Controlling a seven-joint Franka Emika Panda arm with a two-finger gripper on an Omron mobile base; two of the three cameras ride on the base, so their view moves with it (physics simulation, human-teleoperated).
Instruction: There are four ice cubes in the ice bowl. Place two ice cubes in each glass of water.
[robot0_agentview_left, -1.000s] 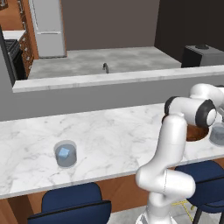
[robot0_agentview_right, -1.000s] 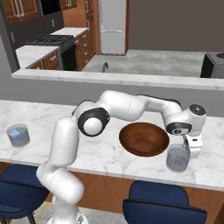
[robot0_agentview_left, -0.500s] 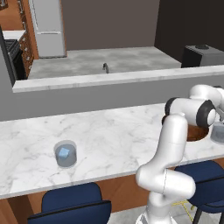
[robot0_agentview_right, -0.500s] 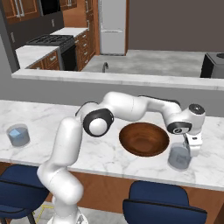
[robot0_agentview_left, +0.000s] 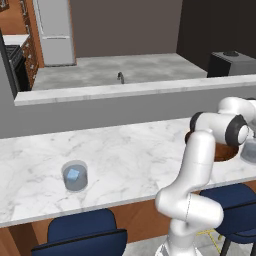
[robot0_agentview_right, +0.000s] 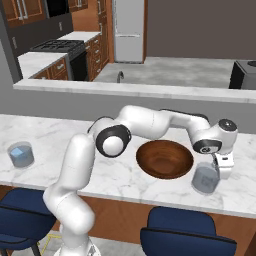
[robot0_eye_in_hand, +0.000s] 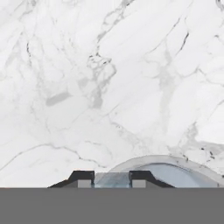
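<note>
pale-blue ice cube (robot0_eye_in_hand: 112, 180) between claw (robot0_eye_in_hand: 112, 180) tips, over bluish glass (robot0_eye_in_hand: 175, 173)

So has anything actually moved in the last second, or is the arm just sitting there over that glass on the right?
Barely anything. The gripper stays over the right glass, a pale ice cube between its fingertips; any loosening is too slight to see. The bowl, the left glass with its cube, and the base have not shifted.

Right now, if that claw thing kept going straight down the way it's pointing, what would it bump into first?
Most likely the glass of water next to the brown ice bowl. The gripper points down over its rim, with a pale ice cube between the fingers. Depth is hard to judge.
</note>
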